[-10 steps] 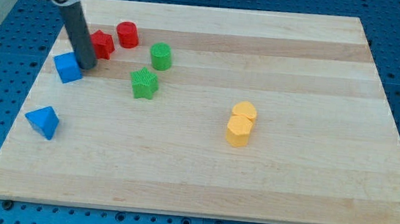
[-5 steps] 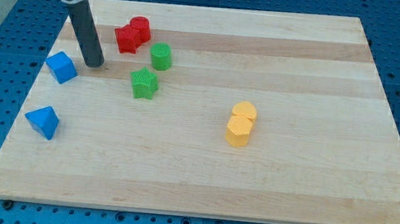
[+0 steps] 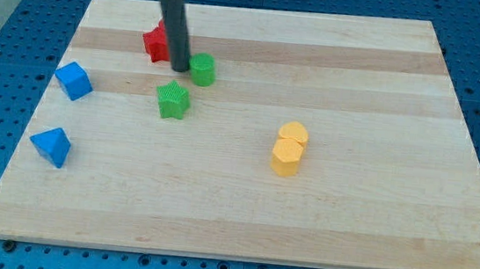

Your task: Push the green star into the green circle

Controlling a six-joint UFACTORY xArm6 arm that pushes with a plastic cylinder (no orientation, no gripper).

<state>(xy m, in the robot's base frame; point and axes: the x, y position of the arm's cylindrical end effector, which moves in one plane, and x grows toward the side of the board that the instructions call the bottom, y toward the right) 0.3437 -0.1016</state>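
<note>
The green star (image 3: pixel 173 101) lies on the wooden board (image 3: pixel 347 215), left of centre. The green circle (image 3: pixel 201 68) stands just above it and slightly to its right, a small gap apart. My tip (image 3: pixel 181 67) is down on the board right against the green circle's left side, above the star. The rod partly hides the red blocks (image 3: pixel 154 42) behind it.
Two red blocks sit together up-left of my tip. A blue block (image 3: pixel 74 80) is at the view's left and a blue triangle-like block (image 3: pixel 52 145) below it. Two yellow blocks (image 3: pixel 289 147) touch each other right of centre.
My tip has swept right from beside the blue block to the green circle's left side. The red blocks were pushed up-right earlier; the green circle has shifted slightly right.
</note>
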